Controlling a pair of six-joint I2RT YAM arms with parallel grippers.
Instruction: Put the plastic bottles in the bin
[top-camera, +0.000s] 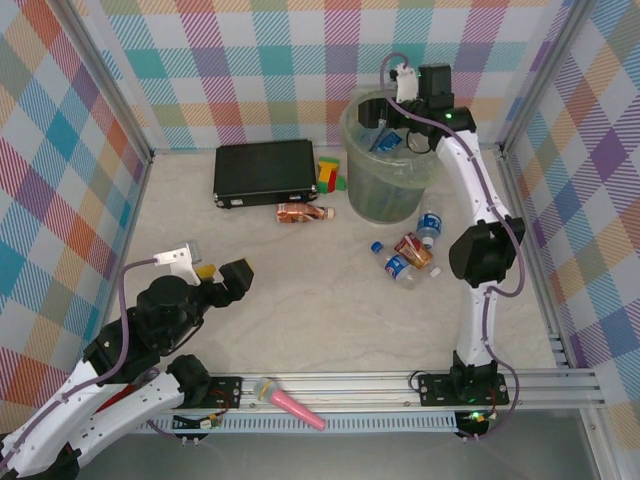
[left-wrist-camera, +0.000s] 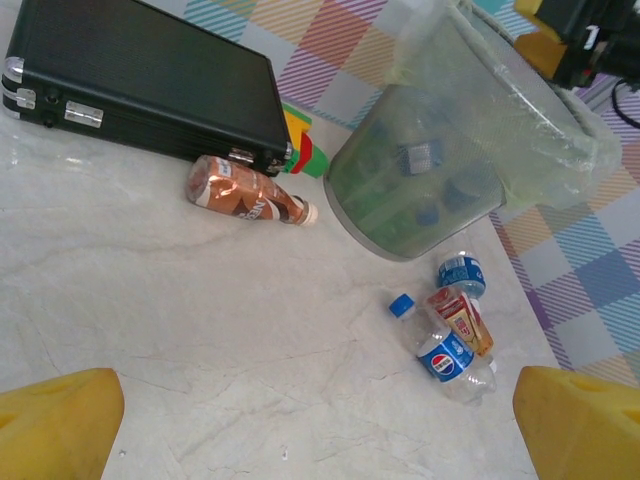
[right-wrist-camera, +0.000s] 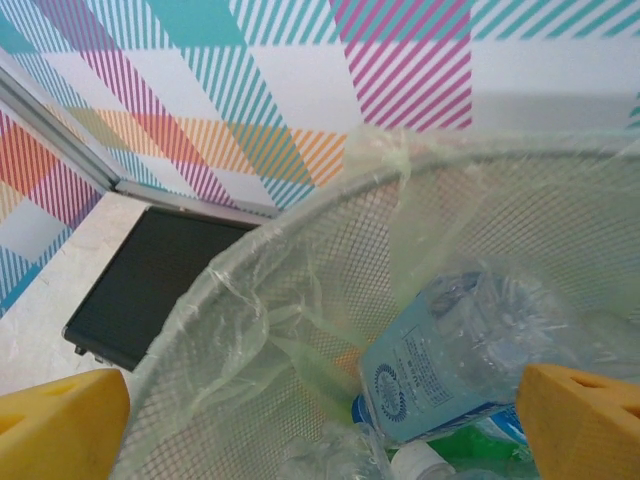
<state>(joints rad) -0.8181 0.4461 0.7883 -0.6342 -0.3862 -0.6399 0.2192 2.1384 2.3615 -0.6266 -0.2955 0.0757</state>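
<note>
The bin, a pale-green bucket with a clear liner, stands at the back right. My right gripper hangs open over its mouth. Inside the bin a crushed blue-labelled bottle lies on other bottles, below the yellow fingertips. On the table lie a copper-brown bottle, a Pepsi bottle, a red-and-yellow labelled bottle and a blue-labelled bottle. My left gripper is open at the near left with nothing between its fingers, looking at the copper-brown bottle and the Pepsi bottle.
A flat black case lies left of the bin, with coloured blocks between them. A pink stick rests on the near rail. Checked walls close in the table on three sides.
</note>
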